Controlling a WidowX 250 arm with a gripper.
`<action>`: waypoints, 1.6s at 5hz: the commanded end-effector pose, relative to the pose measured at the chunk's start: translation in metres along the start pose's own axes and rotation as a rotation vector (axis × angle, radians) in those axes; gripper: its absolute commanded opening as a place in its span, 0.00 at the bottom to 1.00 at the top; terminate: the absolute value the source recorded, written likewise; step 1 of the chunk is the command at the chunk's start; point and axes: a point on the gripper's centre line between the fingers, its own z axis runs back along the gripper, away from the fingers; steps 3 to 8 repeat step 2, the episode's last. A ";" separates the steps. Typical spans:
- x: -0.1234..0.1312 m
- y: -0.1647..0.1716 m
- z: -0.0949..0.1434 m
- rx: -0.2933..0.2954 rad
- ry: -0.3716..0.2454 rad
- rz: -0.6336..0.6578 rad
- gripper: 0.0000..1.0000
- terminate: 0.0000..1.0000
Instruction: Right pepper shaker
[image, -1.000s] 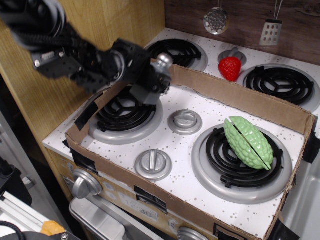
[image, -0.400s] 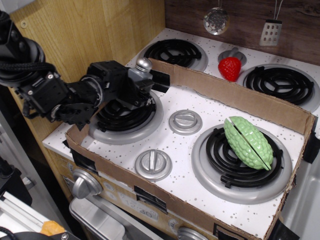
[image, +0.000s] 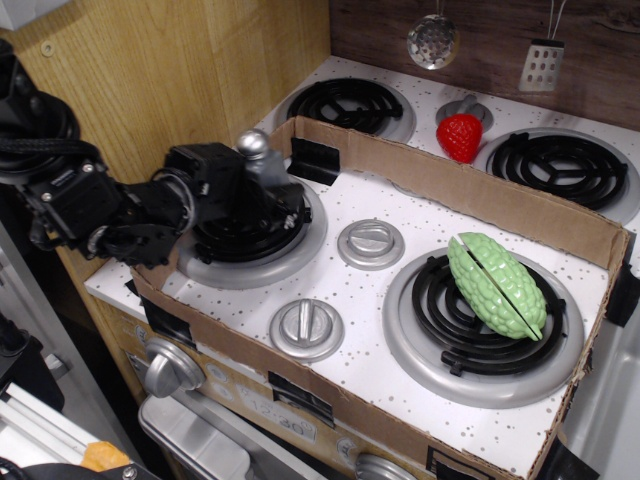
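**A:** Where is the shaker (image: 258, 160) right now?

**B:** Over the front-left burner (image: 250, 228), inside the cardboard box (image: 470, 195). It stands roughly upright, silver cap on top, grey body below. The gripper (image: 262, 200) is clamped around the body, so the jaws are narrow and holding the shaker.

**A:** Why grip it there?

**B:** Judging by the pose, a hold on the body keeps the cap free and the base pointing down. That suits standing the shaker up, which is what the task calls for. The arm (image: 90, 200) comes in low from the left, over the box wall, probably to clear the cardboard.

**A:** Is the base resting on the burner?

**B:** Cannot tell. The gripper covers the lower body and the base. Contact with the coil is hidden, so the shaker may be seated or just above it.

**A:** Anything else hard to read?

**B:** The fingers blend into the black burner coil, so their exact edges are unclear. The arm is cut off at the left edge of the view. The far box corner at lower right also runs out of view.

**A:** What lies near the work area?

**B:** A knob (image: 370, 243) just right of the burner and another knob (image: 306, 328) in front. The green gourd (image: 496, 283) sits on the front-right burner, well apart. The strawberry (image: 460, 136) is outside the box, behind it. None crowd the shaker.
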 end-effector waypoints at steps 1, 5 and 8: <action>0.018 -0.011 0.018 0.066 -0.018 -0.024 1.00 0.00; 0.023 -0.012 0.027 0.085 0.020 -0.027 1.00 1.00; 0.023 -0.012 0.027 0.085 0.020 -0.027 1.00 1.00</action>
